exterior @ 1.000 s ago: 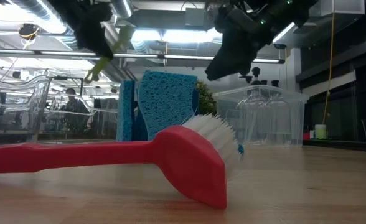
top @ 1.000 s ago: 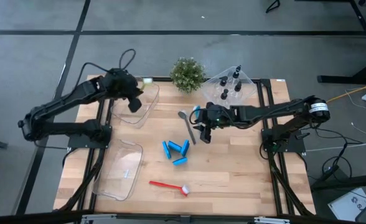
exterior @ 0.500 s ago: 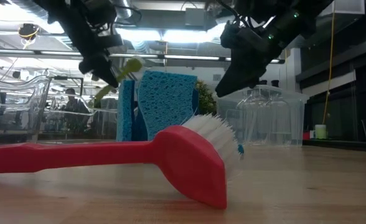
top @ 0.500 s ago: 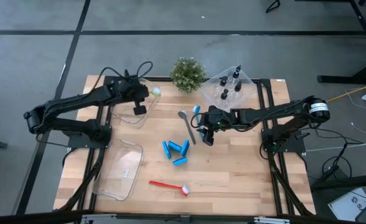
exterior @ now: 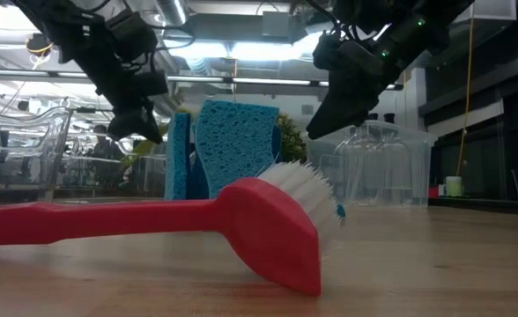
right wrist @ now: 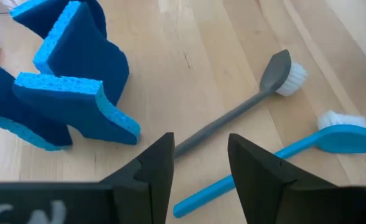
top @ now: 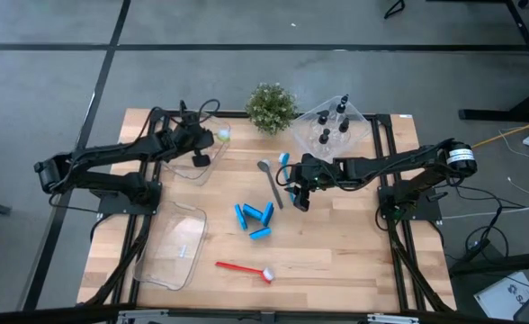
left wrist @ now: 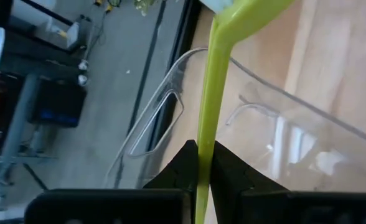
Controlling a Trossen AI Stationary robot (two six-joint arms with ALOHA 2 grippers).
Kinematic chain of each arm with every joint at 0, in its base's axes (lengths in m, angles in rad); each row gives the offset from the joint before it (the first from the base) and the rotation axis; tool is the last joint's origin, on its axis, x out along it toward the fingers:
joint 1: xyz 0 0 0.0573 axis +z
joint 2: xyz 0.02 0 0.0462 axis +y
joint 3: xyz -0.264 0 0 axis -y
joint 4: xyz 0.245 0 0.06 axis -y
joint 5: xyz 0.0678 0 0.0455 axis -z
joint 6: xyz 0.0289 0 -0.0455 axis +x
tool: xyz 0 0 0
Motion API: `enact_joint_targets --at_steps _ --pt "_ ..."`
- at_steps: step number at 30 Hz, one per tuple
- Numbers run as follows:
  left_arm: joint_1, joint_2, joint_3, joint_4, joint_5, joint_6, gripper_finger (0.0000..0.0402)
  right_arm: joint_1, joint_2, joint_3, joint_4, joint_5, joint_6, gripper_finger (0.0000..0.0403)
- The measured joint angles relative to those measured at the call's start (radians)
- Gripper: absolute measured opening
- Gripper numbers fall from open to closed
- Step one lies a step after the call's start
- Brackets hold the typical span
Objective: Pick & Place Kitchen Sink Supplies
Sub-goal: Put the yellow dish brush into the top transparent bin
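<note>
My left gripper (top: 207, 140) is shut on a yellow-green brush (left wrist: 209, 99), whose white head (top: 221, 135) points toward the table's far edge. The brush hangs over a clear bin (top: 185, 168) at the far left. My right gripper (right wrist: 198, 168) hovers open above the table's middle, over the handle of a blue brush that lies flat on the wood. A grey brush lies beside it. Several blue sponge pieces (top: 254, 219) stand near the centre, and a red brush (top: 245, 268) lies near the front. Black-capped bottles (top: 334, 123) stand in a bin at the far right. My left gripper pinches the yellow-green brush's thin handle (left wrist: 203, 163) between its two fingers, which lie across it. The handle runs on past the fingertips to the head. The brush is lifted clear, above the clear bin's rim (left wrist: 170, 93).
A second clear bin (top: 176, 241) sits at the near left. A small green potted plant (top: 271, 105) stands at the far edge. Bare wood shows at the near right of the table.
My left gripper has come down toward the far-left clear bin with the yellow-green brush and has rolled at the wrist, so the brush has turned with it. My right gripper has sunk a little over the blue brush.
</note>
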Motion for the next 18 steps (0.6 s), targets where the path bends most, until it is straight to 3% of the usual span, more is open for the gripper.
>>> enact_joint_targets --at_steps 6,18 --pt "0.019 0.000 -0.020 -0.003 -0.060 0.022 0.0042 0.000 0.000 0.000 0.000 0.000 0.002 0.0151" --pt "0.047 0.001 -0.022 -0.042 -0.008 -0.066 0.0066 0.000 0.000 0.000 0.000 0.000 0.013 0.0151"
